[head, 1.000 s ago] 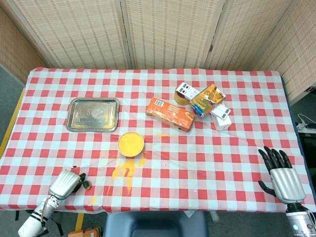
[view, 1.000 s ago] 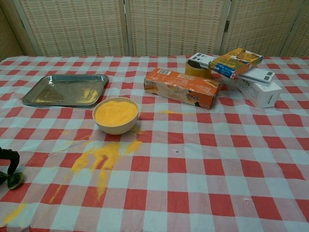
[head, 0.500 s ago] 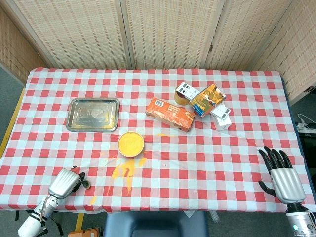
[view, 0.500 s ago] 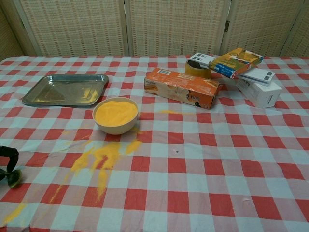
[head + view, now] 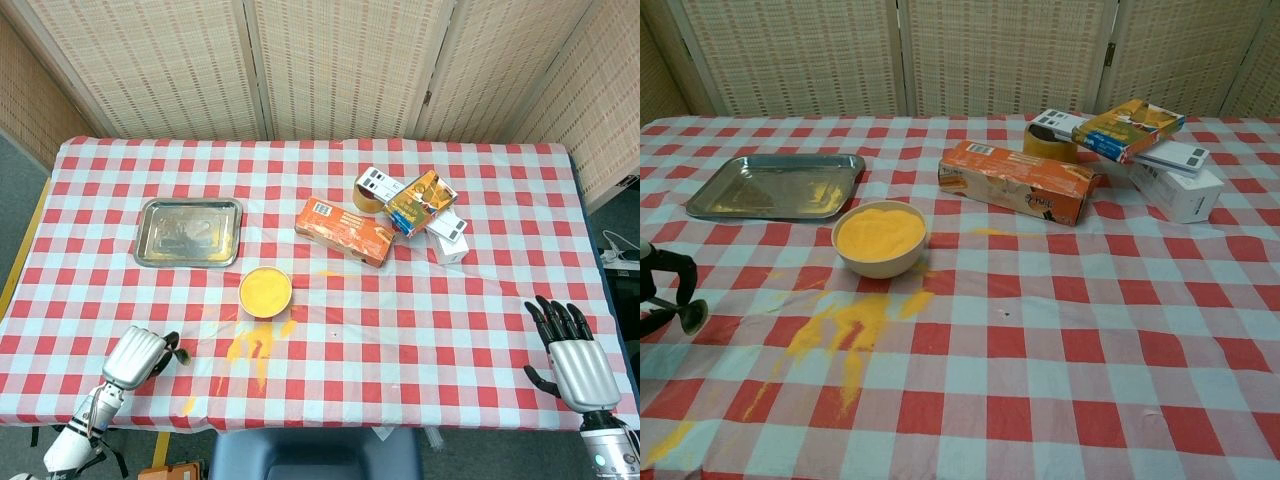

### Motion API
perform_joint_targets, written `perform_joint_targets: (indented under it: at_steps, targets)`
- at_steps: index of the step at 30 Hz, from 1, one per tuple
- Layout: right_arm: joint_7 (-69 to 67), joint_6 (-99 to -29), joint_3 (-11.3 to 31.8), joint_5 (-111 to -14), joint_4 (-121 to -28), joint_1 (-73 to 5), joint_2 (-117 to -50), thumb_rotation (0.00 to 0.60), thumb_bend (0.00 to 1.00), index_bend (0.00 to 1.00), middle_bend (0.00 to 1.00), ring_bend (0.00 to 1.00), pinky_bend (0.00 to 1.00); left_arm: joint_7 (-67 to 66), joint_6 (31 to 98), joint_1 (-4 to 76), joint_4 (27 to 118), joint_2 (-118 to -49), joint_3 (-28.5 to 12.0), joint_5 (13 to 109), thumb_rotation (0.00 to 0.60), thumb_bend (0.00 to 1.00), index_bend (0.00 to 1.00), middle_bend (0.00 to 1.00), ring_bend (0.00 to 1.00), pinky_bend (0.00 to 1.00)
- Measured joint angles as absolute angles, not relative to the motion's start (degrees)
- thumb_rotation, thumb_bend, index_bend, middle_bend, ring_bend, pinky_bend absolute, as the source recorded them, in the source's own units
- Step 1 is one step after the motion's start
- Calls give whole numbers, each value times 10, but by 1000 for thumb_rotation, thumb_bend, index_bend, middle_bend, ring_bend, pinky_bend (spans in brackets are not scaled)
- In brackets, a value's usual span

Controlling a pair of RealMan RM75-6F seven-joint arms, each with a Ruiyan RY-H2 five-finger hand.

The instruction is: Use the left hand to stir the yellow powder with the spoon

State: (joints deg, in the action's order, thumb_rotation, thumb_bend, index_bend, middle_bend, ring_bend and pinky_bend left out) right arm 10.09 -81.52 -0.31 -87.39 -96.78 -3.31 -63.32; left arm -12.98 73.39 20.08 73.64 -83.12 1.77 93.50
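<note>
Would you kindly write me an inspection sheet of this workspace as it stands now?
Surface: red-and-white checked tablecloth; spilled yellow powder in front of the bowl.
Job's things: bowl full of yellow powder; spoon held by the left hand, clear of the bowl.
Clutter: metal tray, orange box, tape roll, colourful box, white boxes.
Hands: left hand at the near left edge, gripping the spoon; right hand at the near right edge, fingers spread, holding nothing.
Cables: power strip on the floor at right.
Surroundings: woven folding screens behind the table.
</note>
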Motion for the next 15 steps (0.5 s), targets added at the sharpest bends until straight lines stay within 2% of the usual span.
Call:
perform_joint_targets:
  at_steps: [8, 15]
  targets:
    - [89, -809, 2, -862, -965, -36, -629, 600, 151, 0, 0, 0, 0, -257, 687, 256, 815, -839, -58, 871, 600, 446, 656, 1000, 1000, 1000]
    - [70, -801, 11, -842, -961, -39, -621, 600, 151, 0, 0, 0, 0, -378, 633, 319, 834, -890, -116, 783, 600, 445, 652, 1000, 1000, 1000]
